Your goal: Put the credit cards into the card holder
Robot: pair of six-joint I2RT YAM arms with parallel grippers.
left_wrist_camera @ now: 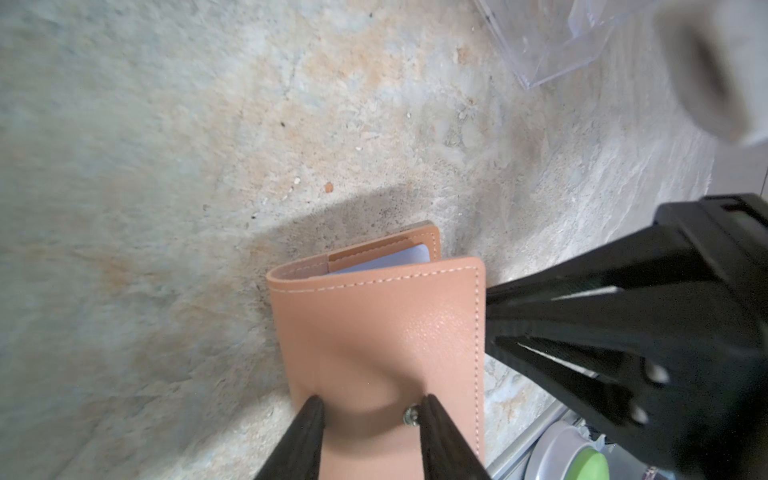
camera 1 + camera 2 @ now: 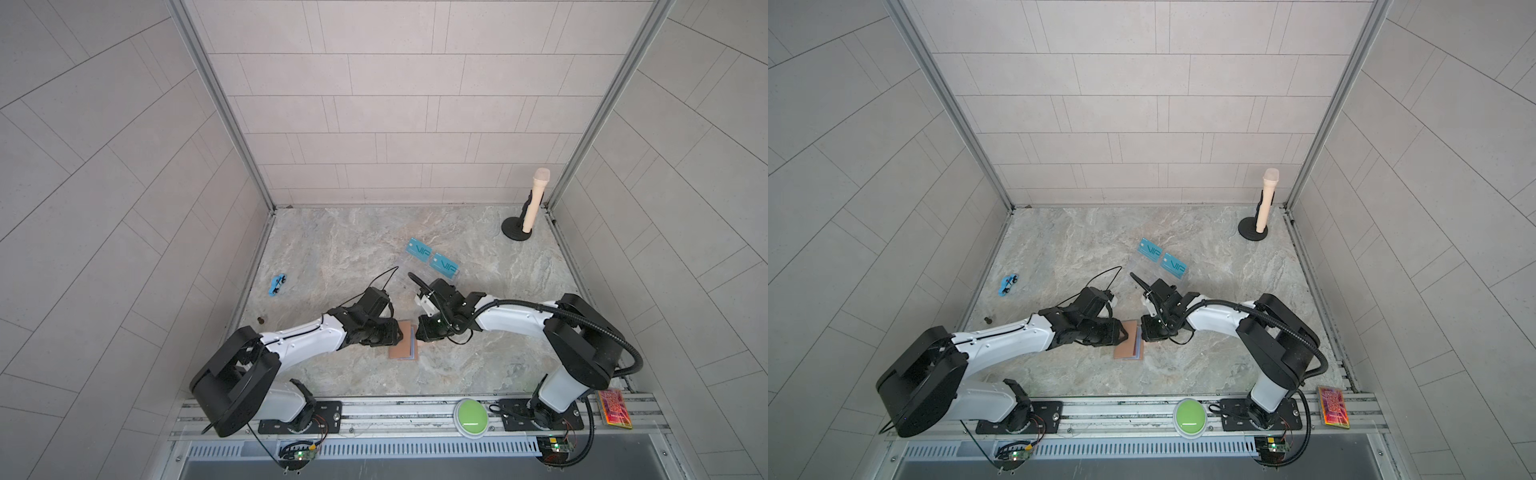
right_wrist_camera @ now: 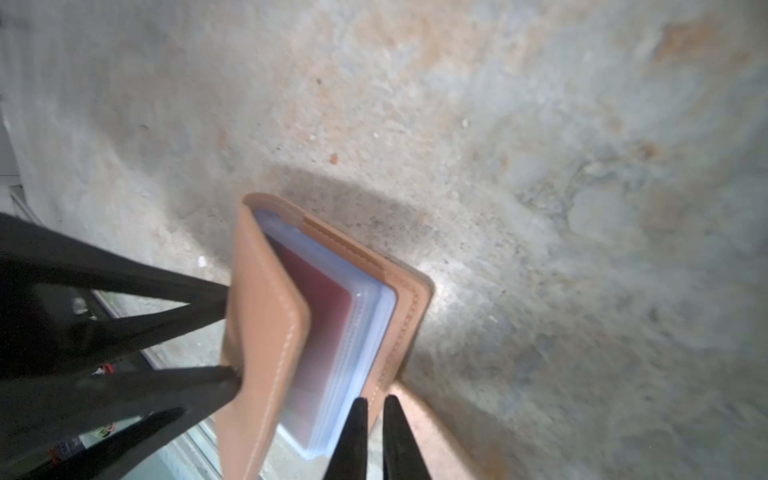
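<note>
The card holder (image 2: 400,348) lies half open on the table (image 2: 332,257). The left pincer (image 1: 370,409), jaws apart, touches its top cover by the snap (image 1: 410,415). The right pincer (image 3: 376,409), nearly closed, pinches its lower cover's edge. A red credit card (image 3: 324,307) sits in its sleeves, and teal credit cards (image 2: 444,266) rest on a clear stand (image 1: 552,45) beyond it.

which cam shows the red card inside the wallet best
The right wrist view: the wallet gapes toward that camera, showing the red card tucked inside. The left wrist view shows only its cover and a pale sleeve edge. Both top views show just the wallet's outside and a thin strip of the sleeves.
</note>
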